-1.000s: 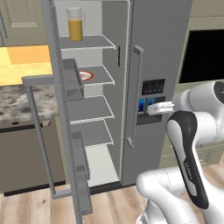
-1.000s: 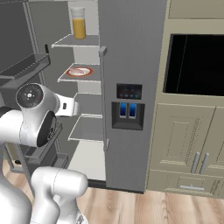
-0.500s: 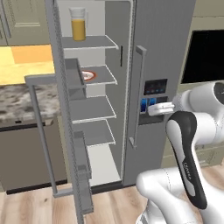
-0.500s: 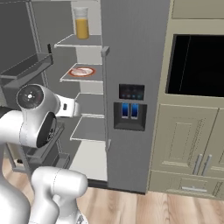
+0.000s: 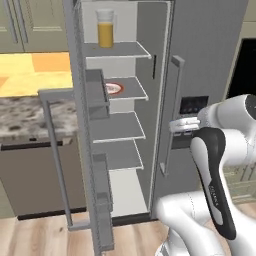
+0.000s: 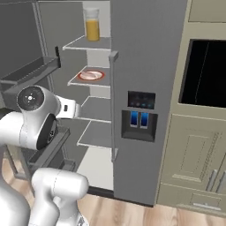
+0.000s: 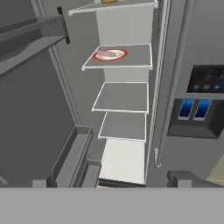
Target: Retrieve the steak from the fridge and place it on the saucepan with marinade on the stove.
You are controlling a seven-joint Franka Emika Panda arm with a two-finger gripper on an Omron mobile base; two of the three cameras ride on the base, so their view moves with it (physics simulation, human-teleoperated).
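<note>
Facing the fridge (image 6: 145, 66), left door swung wide, right door with dispenser panel (image 6: 140, 115) closed. Wall oven (image 6: 205, 73) sits just right of the fridge. Jug of orange juice (image 5: 105, 28) stands on the fridge's top shelf. One shelf below, the red-rimmed plate (image 7: 110, 54) carries the steak (image 7: 108, 53). Gripper (image 7: 111, 180) jaws spread wide, nothing held, out in front of the fridge's open compartment, well apart from the steak.

The tall grey double-door fridge (image 6: 145, 66) is seen with its left door swung wide open and its right door shut. The flat pinkish-red raw steak (image 6: 91, 75) is laid on a red-rimmed white plate on the fridge's second shelf from the top.
</note>
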